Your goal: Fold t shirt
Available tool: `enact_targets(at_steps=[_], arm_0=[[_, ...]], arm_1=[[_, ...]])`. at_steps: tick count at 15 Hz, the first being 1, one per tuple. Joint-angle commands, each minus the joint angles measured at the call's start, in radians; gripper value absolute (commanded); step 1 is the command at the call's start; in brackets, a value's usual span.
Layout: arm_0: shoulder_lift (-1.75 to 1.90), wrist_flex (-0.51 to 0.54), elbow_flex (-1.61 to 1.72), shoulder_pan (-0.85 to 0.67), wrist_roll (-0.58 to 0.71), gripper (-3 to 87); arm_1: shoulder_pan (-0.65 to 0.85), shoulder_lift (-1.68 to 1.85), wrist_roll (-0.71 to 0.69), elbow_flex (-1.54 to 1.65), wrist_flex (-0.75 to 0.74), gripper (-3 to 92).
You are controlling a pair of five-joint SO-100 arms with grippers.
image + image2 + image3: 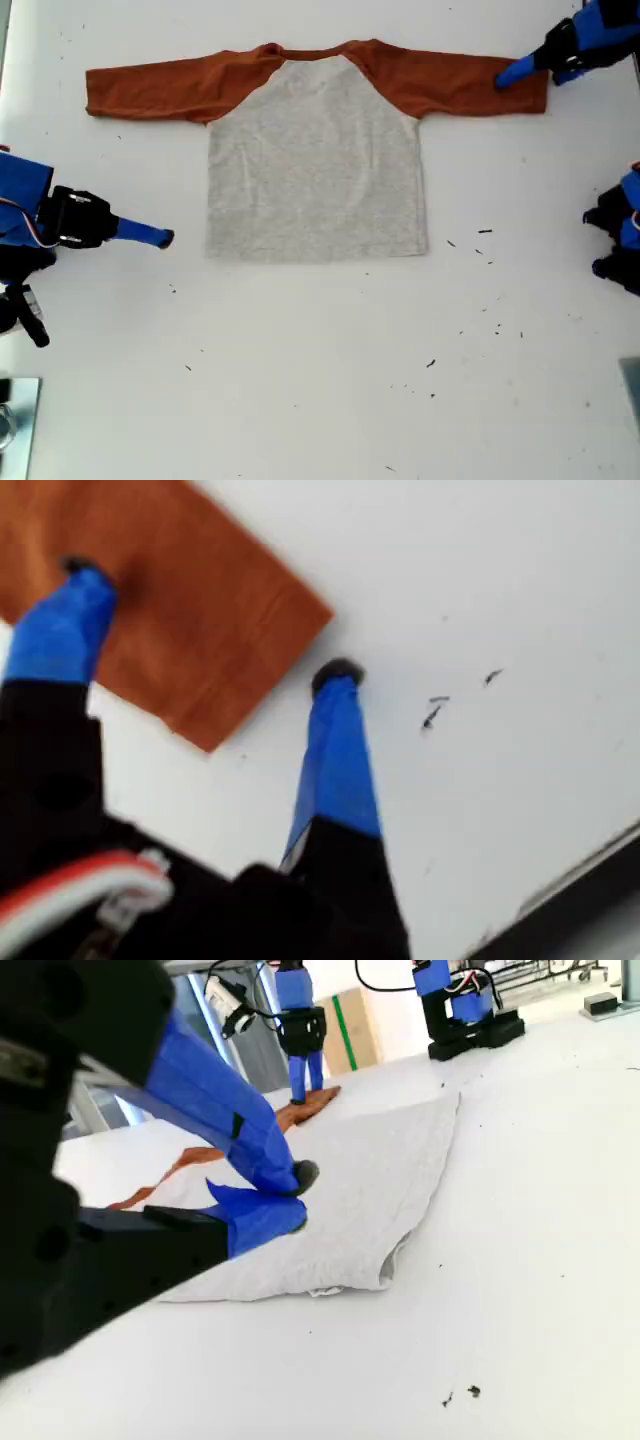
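The t shirt (315, 170) lies flat on the white table, grey body toward the camera, with both rust-orange sleeves spread out sideways. My first gripper (512, 74) is at the cuff of the sleeve (450, 85) on the exterior view's right. It is open, one fingertip (80, 575) resting on the orange sleeve (190, 610) and the other on bare table past the cuff edge. My second gripper (165, 238) sits low on the table at the exterior view's left, a short way from the shirt's lower corner (370, 1260). Its jaws (298, 1197) are shut with nothing in them.
Arm bases and cables (620, 235) stand at the exterior view's right edge, and the second arm's body (40, 225) at its left edge. A metal part (15, 410) shows in the lower left corner of the exterior view. Small dark specks (480, 245) dot the table (330, 380).
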Motion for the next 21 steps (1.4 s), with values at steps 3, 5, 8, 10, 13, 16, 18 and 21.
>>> enact_targets(at_steps=[3, 5, 8, 10, 13, 16, 18, 21], arm_0=[[0.008, 0.002, 0.011, -0.008, 0.009, -0.3], [0.008, 0.002, 0.011, -0.005, 0.009, -0.3], [0.008, 0.002, 0.011, -0.003, 0.003, -0.3], [0.008, 0.002, 0.011, -0.006, 0.003, -0.3], [0.008, 0.002, 0.011, -0.005, 0.003, -0.3], [0.008, 0.002, 0.011, -0.008, 0.003, -0.3], [0.008, 0.002, 0.011, -0.006, 0.003, -0.3], [0.008, 0.002, 0.011, -0.025, 0.002, 0.8]], arm_1=[[0.006, 0.012, -0.044, 0.026, -0.075, 5.5], [-0.032, 0.066, -0.028, 0.02, -0.049, 3.5], [-0.164, 0.222, 0.035, -0.078, 0.103, 3.5], [-0.376, 0.278, 0.161, -0.308, 0.305, 3.5], [-0.914, 0.14, 0.391, -0.838, 0.468, 11.5], [-1.146, 0.087, 0.433, -1.131, 0.491, 27.3], [-1.069, 0.219, 0.454, -1.019, 0.557, 28.9], [-0.922, 0.365, 0.495, -0.545, 0.546, 19.0]])
